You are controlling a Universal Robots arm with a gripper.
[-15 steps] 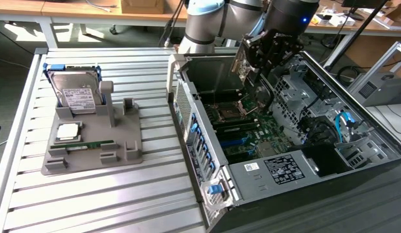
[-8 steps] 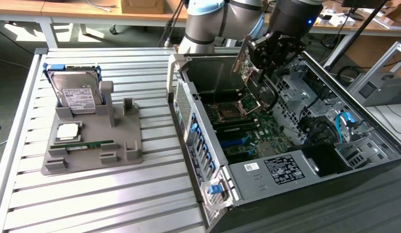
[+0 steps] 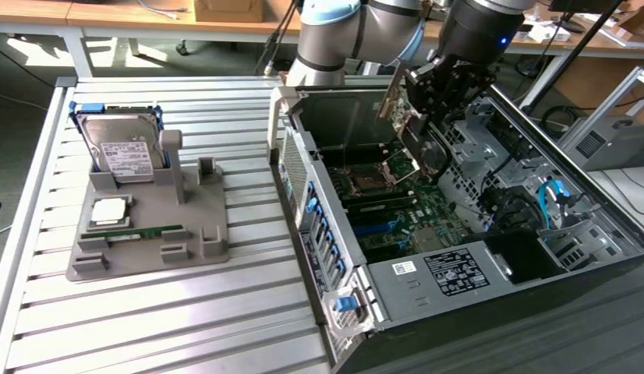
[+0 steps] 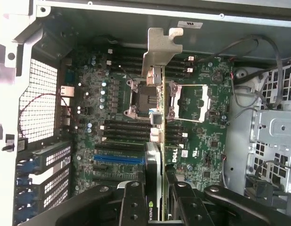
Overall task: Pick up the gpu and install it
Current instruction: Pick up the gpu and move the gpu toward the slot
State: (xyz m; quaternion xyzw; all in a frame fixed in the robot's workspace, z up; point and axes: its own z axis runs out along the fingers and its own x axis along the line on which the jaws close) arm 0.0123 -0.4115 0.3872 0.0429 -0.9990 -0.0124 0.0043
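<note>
The gripper (image 3: 439, 89) grips the gpu (image 4: 157, 117) edge-on between narrow jaws, metal bracket (image 4: 162, 47) beyond them, seemingly so its connector edge faces the motherboard (image 4: 206, 141) below inside the open PC case (image 3: 299, 167)

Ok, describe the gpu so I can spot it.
Find the open computer case on the exterior view's right. Above its motherboard the claw holds the gpu. Unlike the hard drive and memory stick on the grey holder, it's a thin card with a silvery bracket.
</note>
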